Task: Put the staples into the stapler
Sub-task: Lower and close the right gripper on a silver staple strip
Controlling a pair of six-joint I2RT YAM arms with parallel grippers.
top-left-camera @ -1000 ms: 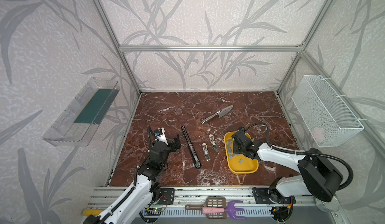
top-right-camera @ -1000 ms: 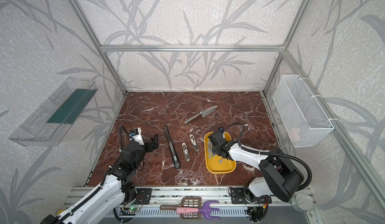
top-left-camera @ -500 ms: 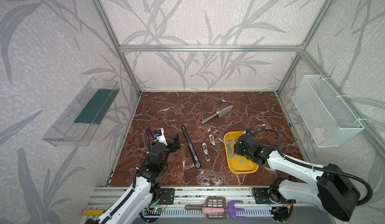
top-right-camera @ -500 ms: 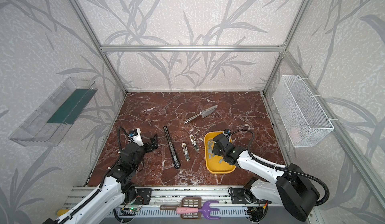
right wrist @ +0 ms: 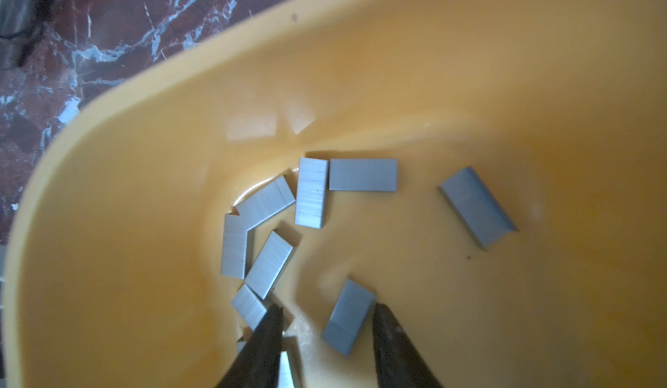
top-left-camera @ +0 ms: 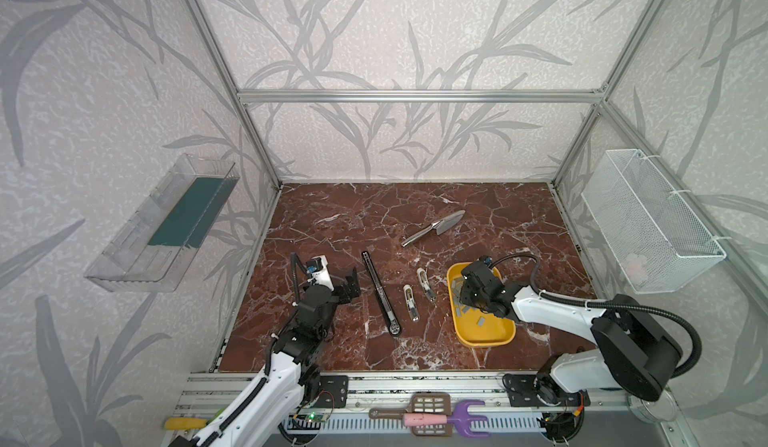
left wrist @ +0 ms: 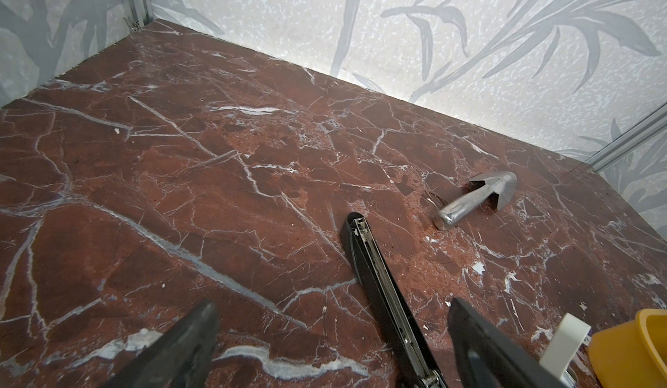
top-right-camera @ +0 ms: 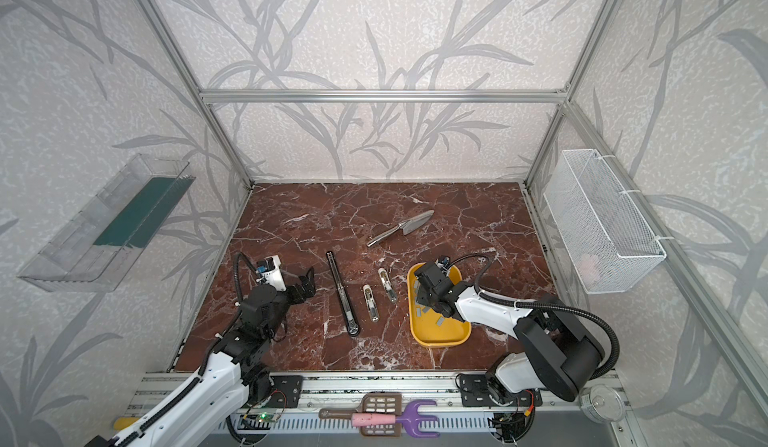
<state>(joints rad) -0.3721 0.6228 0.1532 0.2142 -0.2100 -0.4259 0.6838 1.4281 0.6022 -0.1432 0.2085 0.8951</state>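
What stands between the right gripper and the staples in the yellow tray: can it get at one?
Probably yes. The right gripper is down inside the yellow tray, jaws apart either side of one staple strip with nothing over it. Neighbouring strips crowd one fingertip, so it might snag a second.

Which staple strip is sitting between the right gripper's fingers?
The lone tilted strip between the tips of the right gripper; the rest lie clustered or beyond them.

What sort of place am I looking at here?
Most likely a robot test booth: silver aluminium frame bars hold leaf-patterned wall panels, two white-and-black robot arms are mounted on a front rail, and a yellow plastic tray of grey metal staple strips sits on the red marble-patterned tabletop.
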